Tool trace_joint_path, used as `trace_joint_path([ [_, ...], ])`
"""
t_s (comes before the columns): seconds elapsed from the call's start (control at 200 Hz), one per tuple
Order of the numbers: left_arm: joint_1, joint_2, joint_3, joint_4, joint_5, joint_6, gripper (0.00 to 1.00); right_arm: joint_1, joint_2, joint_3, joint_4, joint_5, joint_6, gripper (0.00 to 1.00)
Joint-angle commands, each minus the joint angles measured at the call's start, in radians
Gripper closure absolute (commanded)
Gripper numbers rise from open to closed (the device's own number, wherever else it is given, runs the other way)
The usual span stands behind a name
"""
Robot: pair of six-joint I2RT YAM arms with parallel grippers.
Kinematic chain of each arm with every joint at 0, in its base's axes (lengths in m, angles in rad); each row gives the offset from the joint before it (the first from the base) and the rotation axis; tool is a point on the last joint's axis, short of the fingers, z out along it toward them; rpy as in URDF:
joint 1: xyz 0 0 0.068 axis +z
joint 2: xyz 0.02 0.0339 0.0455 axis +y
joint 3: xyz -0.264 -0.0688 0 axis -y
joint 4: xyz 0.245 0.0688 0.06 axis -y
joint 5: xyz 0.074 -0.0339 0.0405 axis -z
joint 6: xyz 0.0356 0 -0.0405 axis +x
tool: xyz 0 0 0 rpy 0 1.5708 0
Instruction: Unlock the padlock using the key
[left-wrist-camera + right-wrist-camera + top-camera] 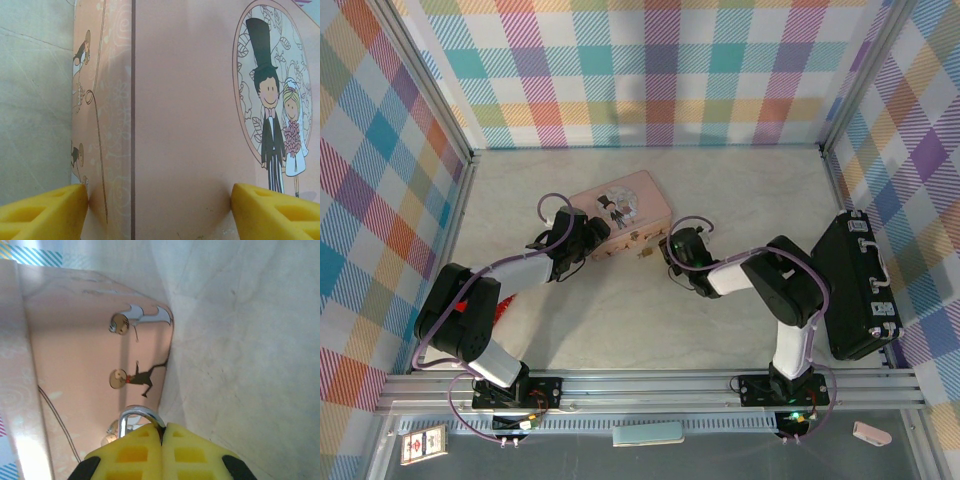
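Fingers (45, 212) of the left gripper (586, 236), made of yellow material, stood one at the front wall of the pink tin (622, 222) and one over its lid. In the left wrist view their tips touched it, so this gripper held the tin at its left end, with the jaws spread over its front top edge only. The tin lay flat on the pale marble counter (620, 330), near the middle and a little toward the back, with its lid up. On the lid a drawn couple was printed, a man in a tall black hat and a bride. The padlock (645, 256) was at the near long side of the tin, just beside its wall, a very small gold thing between the two grippers. The right gripper (674, 250) was just to the right of it, and its jaws were fully closed, the two yellow fingertips pressed together. In the right wrist view the silver shackle (121, 424) of the padlock rose as a small arch directly over these closed tips, close to the pink wall of the tin. Whether the key was pinched between those tips I could not tell. A black case (860, 285) lay at the right edge of the counter, well apart from the tin.
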Motion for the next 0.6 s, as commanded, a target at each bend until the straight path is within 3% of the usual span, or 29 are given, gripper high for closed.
trace_joint_path([
  [0.0,-0.008,0.048,-0.013,-0.165,-0.030,0.020,0.25,0.000,-0.024,-0.006,-0.029,0.020,-0.033,1.00],
  [0.165,-0.009,0.047,-0.006,-0.177,-0.035,0.036,0.25,-0.012,-0.083,-0.021,-0.091,-0.001,-0.119,1.00],
  [0.33,-0.007,0.086,0.053,-0.204,-0.034,0.081,0.24,-0.047,-0.226,-0.062,-0.169,-0.067,-0.368,1.00],
  [0.595,-0.001,0.245,0.271,-0.283,-0.033,0.204,0.25,-0.111,-0.487,-0.075,-0.497,-0.217,-0.736,1.00],
])
